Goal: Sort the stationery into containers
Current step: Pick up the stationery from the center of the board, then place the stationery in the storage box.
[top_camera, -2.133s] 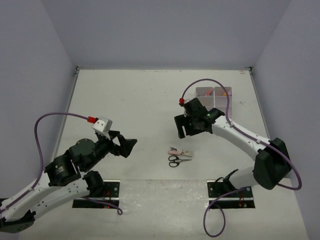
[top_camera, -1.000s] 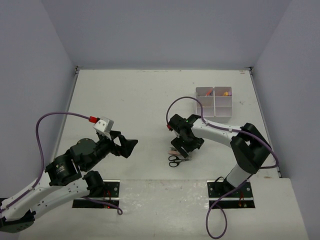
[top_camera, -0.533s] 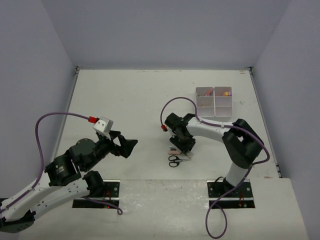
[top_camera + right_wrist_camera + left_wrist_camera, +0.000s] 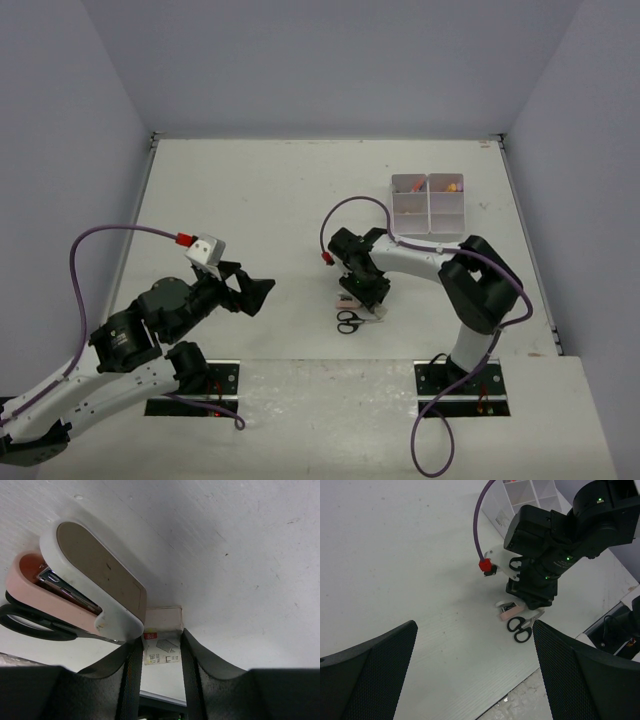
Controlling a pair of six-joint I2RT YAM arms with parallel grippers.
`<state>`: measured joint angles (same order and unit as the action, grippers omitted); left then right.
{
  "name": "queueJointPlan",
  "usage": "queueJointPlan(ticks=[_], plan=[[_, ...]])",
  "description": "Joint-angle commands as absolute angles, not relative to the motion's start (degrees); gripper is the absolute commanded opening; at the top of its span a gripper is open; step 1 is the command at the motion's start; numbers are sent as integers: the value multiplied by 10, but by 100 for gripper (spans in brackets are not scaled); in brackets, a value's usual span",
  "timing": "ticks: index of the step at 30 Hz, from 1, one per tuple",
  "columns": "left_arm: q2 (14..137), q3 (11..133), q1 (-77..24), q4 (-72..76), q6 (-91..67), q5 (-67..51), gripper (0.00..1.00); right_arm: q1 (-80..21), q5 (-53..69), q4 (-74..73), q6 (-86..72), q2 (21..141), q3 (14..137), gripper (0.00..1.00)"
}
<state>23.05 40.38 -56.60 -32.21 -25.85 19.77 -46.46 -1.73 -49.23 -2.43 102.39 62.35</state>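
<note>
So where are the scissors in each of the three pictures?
Top: scissors just below centre.
Left wrist: scissors right of centre.
Right wrist: left edge, only the black handles, left of the eraser in the right hand.
Landmark: the pink stapler right beside them in all three.

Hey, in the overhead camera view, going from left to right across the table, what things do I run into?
left gripper → black scissors → white organiser box
</note>
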Motion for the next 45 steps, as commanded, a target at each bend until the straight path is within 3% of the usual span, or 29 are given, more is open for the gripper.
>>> queueJointPlan(ticks=[1, 8, 10, 11, 13, 15, 20, 26, 34, 45], plan=[[228, 397, -562, -298, -243, 197, 100, -467, -47, -489, -37, 994, 634, 20], [228, 397, -562, -299, -243, 199, 100, -451, -199, -490, -85, 888, 644, 12], [228, 397, -562, -300, -243, 198, 100, -440, -249, -481, -98, 856, 650, 5], [228, 397, -562, -299, -243, 198, 100, -439, -277, -476, -106, 853, 653, 8], [228, 397, -562, -299, -243, 198, 100, -392, -343, -468, -164, 816, 670, 4], [227, 397, -562, -299, -243, 197, 100, -347, -317, -446, -184, 792, 679, 7], [222, 397, -562, -300, -243, 195, 100, -217, -210, -309, -217, 706, 646, 0], [213, 396, -562, -297, -243, 192, 100, -47, -86, -158, -458, 631, 569, 0], [211, 396, -563, -297, -243, 187, 100, -11, -120, -104, -734, 651, 525, 0], [203, 394, -563, -294, -242, 186, 100, 27, -67, -67, -765, 785, 553, 0]])
